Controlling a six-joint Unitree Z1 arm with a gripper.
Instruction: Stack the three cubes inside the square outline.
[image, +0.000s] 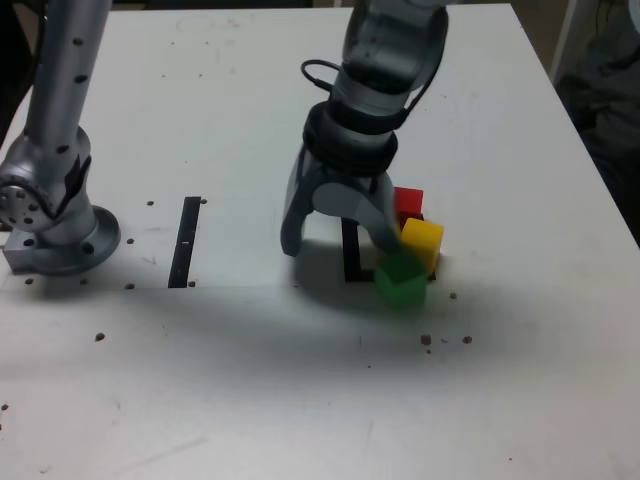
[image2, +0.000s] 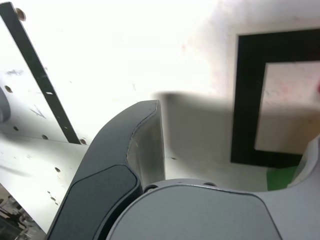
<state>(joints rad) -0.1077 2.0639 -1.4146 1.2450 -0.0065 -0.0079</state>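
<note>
Outline (image: 351, 252), i.e. the black sq. frame w/ white centre, is partly hidden under the gripper (image: 338, 232) in the ext. view. Jaws wide open, nothing between the fingers; one finger hangs over the outline, the other off its left side. Red cube (image: 407, 203) sits by the outline's upper right corner, ext. view; yellow cube (image: 422, 244) at its right side, nearer the camera than red. Green cube (image: 402, 280), blurred, is at the outline's lower right corner, close to the right-hand finger in that view; can't tell if touching. Black strip (image: 184, 242) lies well apart, left of the outline, w/ the arm's base (image: 65, 240) farther left.
</note>
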